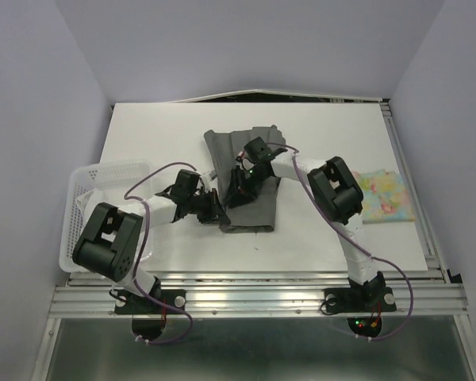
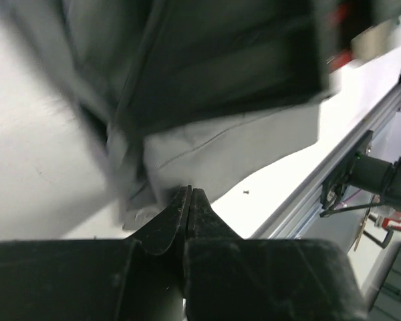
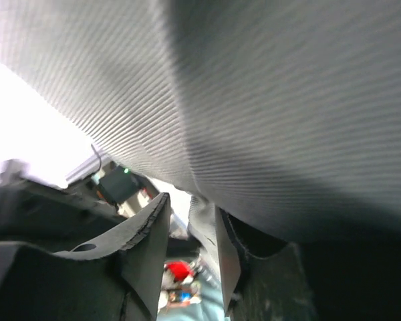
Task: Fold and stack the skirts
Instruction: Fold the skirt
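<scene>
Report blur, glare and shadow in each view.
Top view: sharp, evenly lit. Left wrist view: grey skirt motion-blurred, frame's top dark. Right wrist view: its weave crisp up close, left edge blown out white, lower right in shadow.

top: bright, even, sharp | left wrist: motion blur | right wrist: dim, overexposed corner

White links, black joint housings on left arm [image 1: 107,238], right arm [image 1: 337,190]. Purple cables [image 1: 153,175] loop alongside. Matte black left pincer [image 2: 189,190], right pincer [image 3: 187,207].
</scene>
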You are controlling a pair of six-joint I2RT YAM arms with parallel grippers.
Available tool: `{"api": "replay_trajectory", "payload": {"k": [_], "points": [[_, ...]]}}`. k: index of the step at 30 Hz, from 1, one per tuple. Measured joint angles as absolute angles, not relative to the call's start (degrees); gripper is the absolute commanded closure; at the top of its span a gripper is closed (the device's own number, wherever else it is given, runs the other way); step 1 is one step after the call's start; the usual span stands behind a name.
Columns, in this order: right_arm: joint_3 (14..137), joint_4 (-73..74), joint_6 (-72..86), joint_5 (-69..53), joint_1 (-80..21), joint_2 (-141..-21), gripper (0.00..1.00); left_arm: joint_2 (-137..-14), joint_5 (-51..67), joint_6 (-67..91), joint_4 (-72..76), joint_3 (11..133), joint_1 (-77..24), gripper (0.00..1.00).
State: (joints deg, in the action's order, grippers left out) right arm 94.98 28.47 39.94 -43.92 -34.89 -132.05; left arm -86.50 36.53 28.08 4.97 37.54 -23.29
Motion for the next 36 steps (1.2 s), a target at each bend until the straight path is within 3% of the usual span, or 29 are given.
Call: {"api": "replay_trajectory", "payload": {"k": [12,24,30,32,34,36], "points": [[108.20,30.87,33.01,-42.46,-23.83,-134.06,0.60,-93.27,36.23,29.93,5.85,38.35,-23.29,1.00],[119.50,30.28,21.76,-46.39,-23.16,-144.81,0.60,-92.47,35.77,28.91,5.41,38.35,-23.27,0.99],[120.36,28.21,17.91,-52.80,-22.26,-147.68,0.62,-83.00,31.07,20.32,-1.30,39.83,-25.32,0.40],[119.57,27.18,16.82,-54.06,-22.06,-147.74,0.62,-78.96,28.34,15.53,-4.05,43.07,-27.88,0.12],[118.72,26.15,16.23,-54.89,-21.93,-147.52,0.58,-75.70,25.06,8.23,-5.69,46.30,-31.64,0.01],[116.36,24.97,15.99,-55.16,-21.82,-146.10,0.48,-73.12,21.67,2.26,-6.96,48.53,-35.70,0.01]]}}
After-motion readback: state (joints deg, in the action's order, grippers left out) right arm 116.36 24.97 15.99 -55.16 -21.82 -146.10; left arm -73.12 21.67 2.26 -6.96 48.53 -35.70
